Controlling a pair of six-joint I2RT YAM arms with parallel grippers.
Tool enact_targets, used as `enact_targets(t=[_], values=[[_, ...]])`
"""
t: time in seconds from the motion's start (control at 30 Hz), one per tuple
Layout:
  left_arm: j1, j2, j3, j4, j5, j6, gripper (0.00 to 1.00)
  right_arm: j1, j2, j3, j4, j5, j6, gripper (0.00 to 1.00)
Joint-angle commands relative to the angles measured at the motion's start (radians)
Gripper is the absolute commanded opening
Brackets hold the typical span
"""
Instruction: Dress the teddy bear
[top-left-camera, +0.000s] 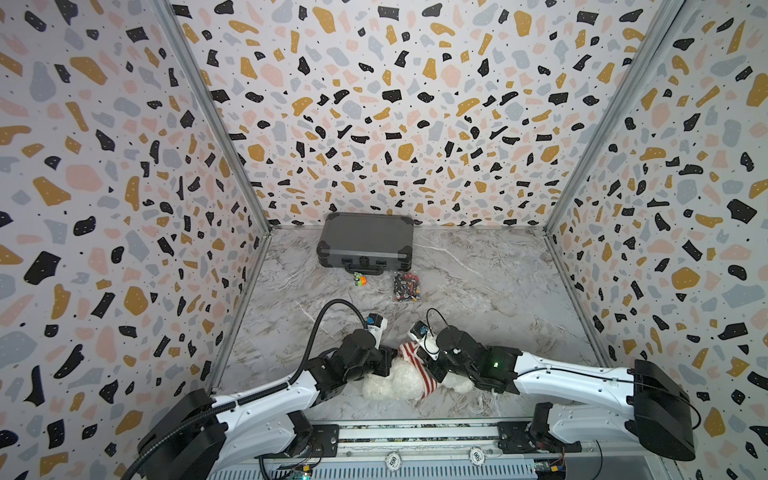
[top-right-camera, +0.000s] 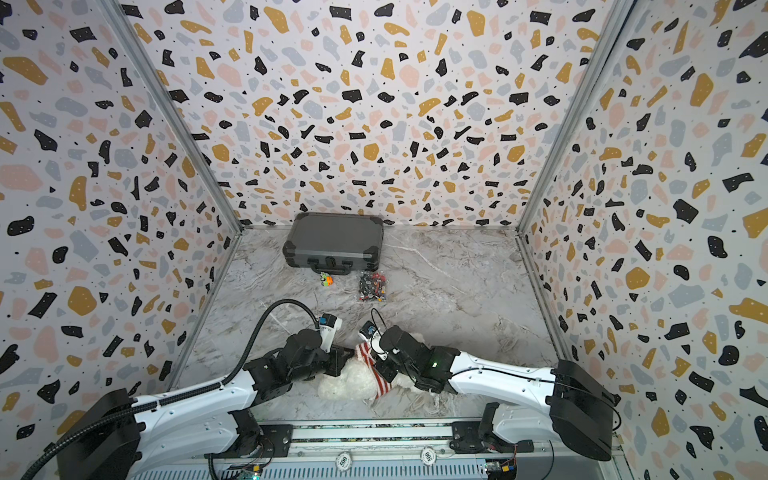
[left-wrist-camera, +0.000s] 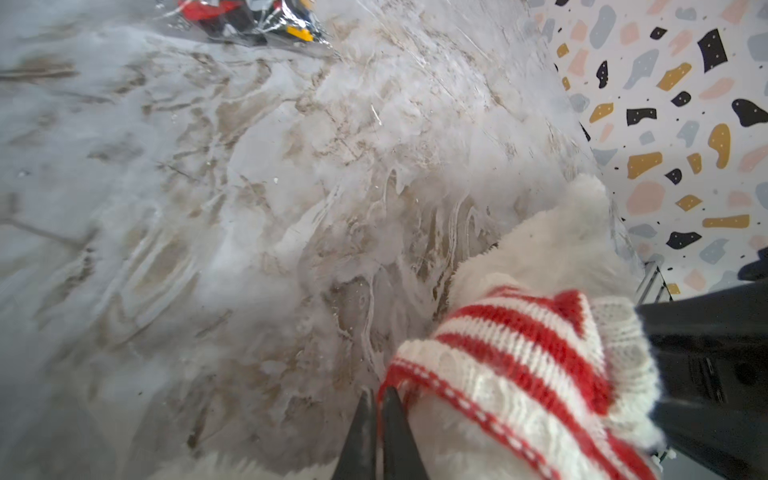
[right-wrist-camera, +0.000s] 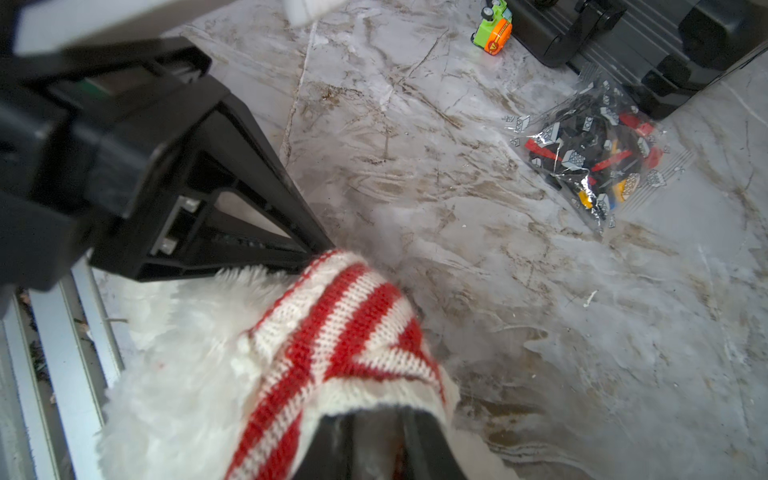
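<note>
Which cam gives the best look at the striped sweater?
Left wrist: the striped sweater sits close up, with its stripes, hem and knit clear. The right wrist view is also close, but the hem is cut off at the frame edge. In both top views it is tiny and partly covered.

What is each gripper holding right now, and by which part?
Left gripper pinches the red-edged hem of the striped sweater. Right gripper: tips under its white rim; grip cannot be confirmed.

1. Left arm (top-left-camera: 266, 399): white shell links with small screws, black joints and base block.
2. A black ribbed hose (top-left-camera: 337, 302) arches off it.
3. White wrist camera (top-left-camera: 376, 323) with a blue patch.
4. Right arm (top-left-camera: 573, 378): same white and black, thin black cable, green light (top-left-camera: 495, 365).
5. Left tool (left-wrist-camera: 378, 415): two slim, black, tapering fingers.
</note>
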Motion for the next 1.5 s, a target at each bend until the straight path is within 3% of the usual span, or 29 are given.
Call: enact_targets(t=[0.0,0.53,0.87,1.23,1.47], values=[[-0.034,0.013,0.066,0.052,0.063,0.063,0.03,0.01,-0.007,-0.011,-0.003,-0.025,-0.017,0.23],[-0.104,0.021,0.026,0.291,0.253,0.05,0.0,0.022,-0.059,-0.038,0.049,-0.027,-0.043,0.27],[-0.117,0.011,0.013,0.364,0.352,0.056,0.0,0.107,-0.137,-0.079,0.148,0.07,-0.082,0.27],[-0.139,-0.044,-0.013,0.412,0.406,0.048,0.0,0.139,-0.177,-0.143,0.244,0.06,-0.132,0.12],[-0.145,-0.065,-0.005,0.379,0.378,0.053,0.0,0.156,-0.209,-0.153,0.244,0.135,-0.141,0.0]])
